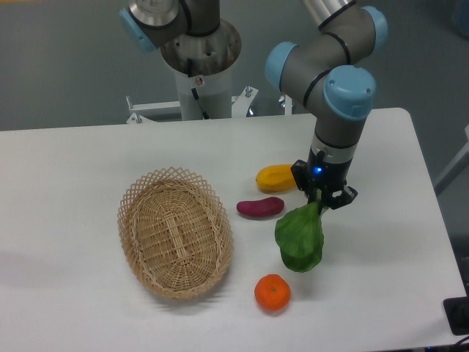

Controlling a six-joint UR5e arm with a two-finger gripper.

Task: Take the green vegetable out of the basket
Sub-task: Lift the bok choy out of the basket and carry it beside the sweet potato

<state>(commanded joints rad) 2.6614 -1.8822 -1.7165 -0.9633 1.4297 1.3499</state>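
Observation:
The green vegetable [300, 238] hangs leaf-down in the air, right of the basket [174, 232] and above the table. My gripper [320, 202] is shut on its stalk end, which is hidden between the fingers. The oval wicker basket lies on the left part of the table with nothing in it. The leaf dangles just above and to the right of the orange.
An orange [272, 292] sits near the table's front edge. A purple oblong vegetable [260, 207] and a yellow fruit [275, 177] lie between the basket and my gripper. The robot's base [199, 66] stands behind the table's far edge.

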